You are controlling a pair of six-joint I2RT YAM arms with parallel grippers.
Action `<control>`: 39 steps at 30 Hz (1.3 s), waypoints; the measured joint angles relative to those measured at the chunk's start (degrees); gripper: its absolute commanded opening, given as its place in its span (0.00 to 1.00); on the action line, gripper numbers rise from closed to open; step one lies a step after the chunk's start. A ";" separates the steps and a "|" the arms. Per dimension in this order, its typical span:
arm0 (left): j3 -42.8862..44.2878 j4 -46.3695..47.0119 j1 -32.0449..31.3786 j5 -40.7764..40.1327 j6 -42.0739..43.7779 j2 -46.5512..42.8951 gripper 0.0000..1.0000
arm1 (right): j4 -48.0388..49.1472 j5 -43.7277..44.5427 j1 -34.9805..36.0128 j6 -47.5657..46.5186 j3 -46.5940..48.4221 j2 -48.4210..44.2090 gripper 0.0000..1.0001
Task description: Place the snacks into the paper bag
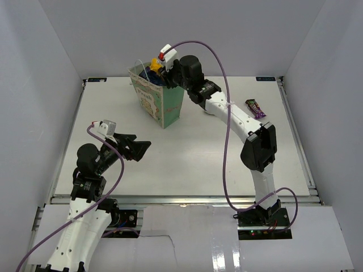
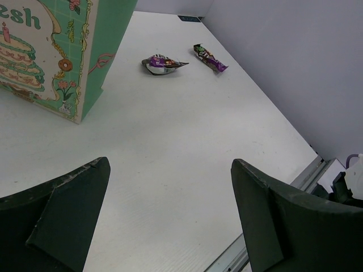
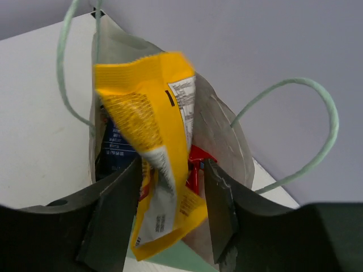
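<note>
yellow pack sits between the right fingers over the paper bag, pinched or loose i cannot tell; it may catch the rim. left fingers spread.

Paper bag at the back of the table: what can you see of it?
The paper bag stands upright on the white table, toward its far side. It looks like thin card: mint-green sides, a cream front printed with a cake, flowers and green lettering, two thin pale loop handles. Its top is open; a blue packet and a red packet show inside, and a yellow packet hangs in its mouth between the fingers of the right gripper.
</note>
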 measured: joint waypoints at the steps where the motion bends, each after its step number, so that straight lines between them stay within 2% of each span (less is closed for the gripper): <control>1: 0.00 0.00 0.00 0.00 0.00 0.11 0.98 | 0.76 0.74 0.09 0.17 0.00 0.44 0.64; 4: 0.00 0.00 0.00 0.02 0.00 0.50 0.98 | 2.10 1.81 0.11 -0.26 -0.02 0.81 0.74; 10: 0.00 0.07 0.00 1.20 0.00 0.83 0.98 | 3.54 1.11 0.00 -0.13 -0.04 -0.15 0.81; 12: 0.00 0.13 0.00 2.08 -0.04 0.83 0.98 | 2.45 -0.35 -0.31 0.00 -0.24 -1.31 0.91; 14: 0.00 0.28 0.00 2.86 -0.07 0.90 0.98 | -0.07 -5.31 -1.22 -0.37 -2.71 -5.03 0.97; 16: 0.00 0.94 0.00 3.93 -0.13 1.16 0.98 | -3.08 -14.08 -3.19 -1.49 -6.95 -10.58 0.98; 18: 0.00 1.86 0.00 5.05 -0.44 1.88 0.97 | -4.46 -24.04 -7.02 -1.95 -14.82 -18.67 0.98; 22: 0.09 4.26 -0.61 7.69 -1.60 6.78 0.90 | -6.67 -40.61 -20.04 -2.73 -34.42 -36.09 0.96; 25: 2.16 4.63 -5.57 5.64 -1.57 14.36 0.91 | -7.85 -46.66 -29.07 -3.61 -48.61 -45.53 0.96; 28: 8.33 3.52 -19.34 -2.03 0.55 24.94 0.92 | -10.80 -51.54 -37.90 -5.22 -61.70 -50.82 0.96; 31: 20.92 0.90 -30.10 -8.46 4.59 39.43 0.93 | -18.10 -55.56 -47.10 -9.60 -68.02 -50.88 0.95; 35: 36.09 -0.72 -34.32 -13.27 12.41 55.08 0.93 | -28.37 -59.84 -54.97 -20.68 -67.67 -50.10 0.95; 39: 46.03 -2.84 -35.04 -14.97 22.12 67.52 0.96 | -34.86 -61.51 -57.88 -31.12 -67.49 -51.19 0.95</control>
